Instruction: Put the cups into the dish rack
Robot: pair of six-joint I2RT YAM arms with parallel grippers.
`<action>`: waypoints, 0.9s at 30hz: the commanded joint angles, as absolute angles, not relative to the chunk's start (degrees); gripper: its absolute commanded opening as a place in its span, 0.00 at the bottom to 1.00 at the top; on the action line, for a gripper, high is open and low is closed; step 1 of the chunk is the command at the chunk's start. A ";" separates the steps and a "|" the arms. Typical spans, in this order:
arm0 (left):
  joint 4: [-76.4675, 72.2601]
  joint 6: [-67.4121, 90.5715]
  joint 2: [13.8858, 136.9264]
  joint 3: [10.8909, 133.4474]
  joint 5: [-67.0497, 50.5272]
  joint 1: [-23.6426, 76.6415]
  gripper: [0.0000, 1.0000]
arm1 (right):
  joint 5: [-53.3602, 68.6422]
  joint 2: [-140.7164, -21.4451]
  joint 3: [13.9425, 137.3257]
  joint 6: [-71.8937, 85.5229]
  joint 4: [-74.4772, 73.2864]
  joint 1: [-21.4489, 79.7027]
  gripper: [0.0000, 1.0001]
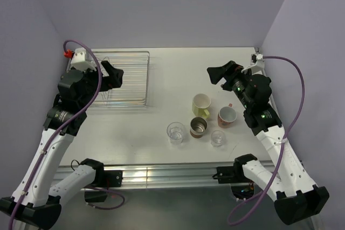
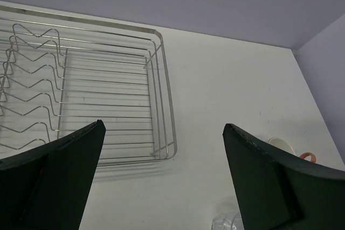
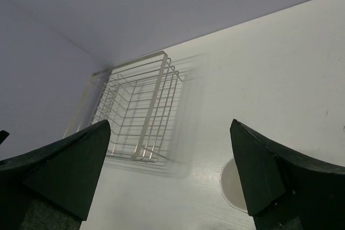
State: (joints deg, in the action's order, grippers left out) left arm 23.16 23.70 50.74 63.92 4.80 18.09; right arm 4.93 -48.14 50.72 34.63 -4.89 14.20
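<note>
The wire dish rack (image 1: pixel 129 82) sits empty at the back left; it shows in the left wrist view (image 2: pixel 108 90) and the right wrist view (image 3: pixel 140 111). The cups stand together right of centre: a pale yellow mug (image 1: pixel 201 103), a salmon-pink mug (image 1: pixel 227 116), a brown metallic cup (image 1: pixel 198 127) and two clear tumblers (image 1: pixel 176 132) (image 1: pixel 218 138). My left gripper (image 1: pixel 114 75) is open and empty above the rack's near part. My right gripper (image 1: pixel 215 74) is open and empty, behind the cups. A tumbler's rim (image 2: pixel 229 223) and the yellow mug's rim (image 3: pixel 233 184) show low in the wrist views.
Lavender walls close the table at the back and both sides. A metal rail (image 1: pixel 161 175) runs along the near edge by the arm bases. Bare white tabletop (image 1: pixel 178 68) lies between the rack and the cups.
</note>
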 commanded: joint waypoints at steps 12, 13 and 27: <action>20.74 23.91 51.59 64.07 2.99 17.93 0.99 | 2.98 -50.98 56.69 30.24 -9.14 13.97 1.00; 20.83 23.91 51.77 64.16 3.08 17.93 0.99 | 3.08 -51.50 56.69 29.89 -9.58 13.97 1.00; 21.53 24.08 53.26 64.51 3.96 17.93 0.99 | -4.83 -67.14 63.63 22.85 -23.28 25.31 0.69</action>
